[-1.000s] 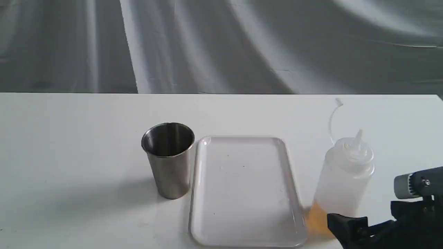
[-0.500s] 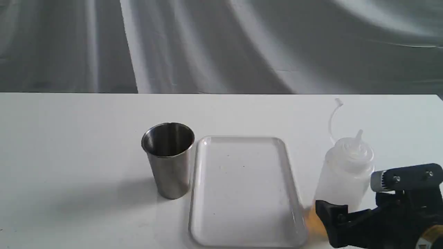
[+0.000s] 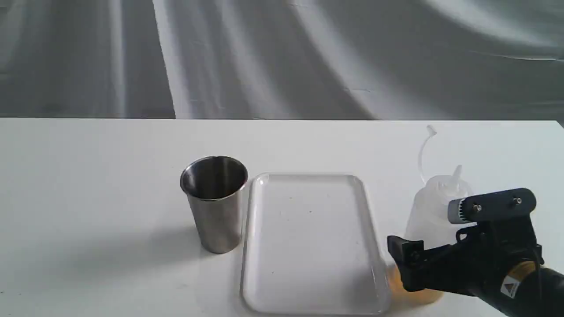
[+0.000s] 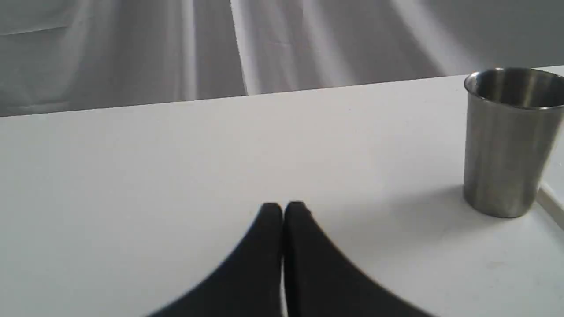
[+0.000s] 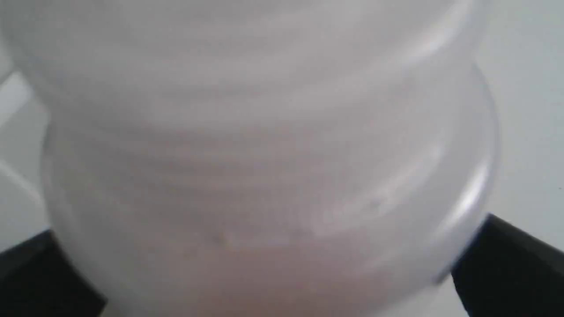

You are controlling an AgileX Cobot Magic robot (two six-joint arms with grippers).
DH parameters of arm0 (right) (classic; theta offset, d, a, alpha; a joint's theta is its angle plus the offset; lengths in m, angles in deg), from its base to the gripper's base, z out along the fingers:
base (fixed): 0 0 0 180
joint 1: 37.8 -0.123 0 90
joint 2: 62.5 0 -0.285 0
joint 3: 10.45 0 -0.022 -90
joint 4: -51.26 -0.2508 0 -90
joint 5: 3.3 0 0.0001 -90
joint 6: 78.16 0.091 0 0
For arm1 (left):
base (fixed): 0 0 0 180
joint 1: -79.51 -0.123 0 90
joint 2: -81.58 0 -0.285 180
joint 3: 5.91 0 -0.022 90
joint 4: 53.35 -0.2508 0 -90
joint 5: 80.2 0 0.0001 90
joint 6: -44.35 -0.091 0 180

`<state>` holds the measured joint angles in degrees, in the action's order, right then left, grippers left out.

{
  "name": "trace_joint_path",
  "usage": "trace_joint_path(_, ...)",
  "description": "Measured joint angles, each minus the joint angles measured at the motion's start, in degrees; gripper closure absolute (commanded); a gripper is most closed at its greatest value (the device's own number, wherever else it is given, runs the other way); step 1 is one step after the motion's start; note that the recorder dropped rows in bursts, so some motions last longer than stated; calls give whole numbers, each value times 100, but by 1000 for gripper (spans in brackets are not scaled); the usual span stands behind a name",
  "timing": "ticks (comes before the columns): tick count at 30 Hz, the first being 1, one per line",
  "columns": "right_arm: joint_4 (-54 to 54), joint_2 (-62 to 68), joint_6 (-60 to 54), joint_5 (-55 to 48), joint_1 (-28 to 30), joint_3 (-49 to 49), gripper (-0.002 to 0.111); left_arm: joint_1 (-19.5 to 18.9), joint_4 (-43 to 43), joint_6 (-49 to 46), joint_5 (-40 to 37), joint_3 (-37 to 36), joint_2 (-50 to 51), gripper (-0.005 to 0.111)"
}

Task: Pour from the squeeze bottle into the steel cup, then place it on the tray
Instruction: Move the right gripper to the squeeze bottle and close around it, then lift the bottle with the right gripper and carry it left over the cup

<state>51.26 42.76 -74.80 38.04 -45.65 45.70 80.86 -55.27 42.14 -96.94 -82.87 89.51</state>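
The right gripper (image 3: 434, 264) is black plastic with blocky fingers (image 3: 403, 259). On its top is a short black bar (image 3: 498, 204) with two small silver screws (image 3: 477, 206) and a grey round end (image 3: 457, 210) with tiny teeth. The arm (image 3: 546, 293) behind it is round and black, with a gold ring (image 3: 525, 267) and a white sticker (image 3: 509, 288) showing a black triangle. The left gripper (image 4: 282, 209) has two smooth black fingers, thin at the tips.
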Motion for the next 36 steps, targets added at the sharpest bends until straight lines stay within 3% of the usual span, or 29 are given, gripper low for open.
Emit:
trace_joint_path(4,0,8,0,45,0,0,23,0,0,0,0,0,0,107)
trace_joint_path(10,-42,8,0,58,0,0,60,0,0,0,0,0,0,107)
trace_joint_path(18,-42,8,0,58,0,0,90,0,0,0,0,0,0,107)
trace_joint_path(21,0,-21,0,24,0,0,95,0,0,0,0,0,0,107)
trace_joint_path(29,0,-974,-59,-746,0,-14,95,0,0,0,0,0,0,107)
trace_joint_path(36,412,-1949,-449,-3065,0,-857,95,0,0,0,0,0,0,107)
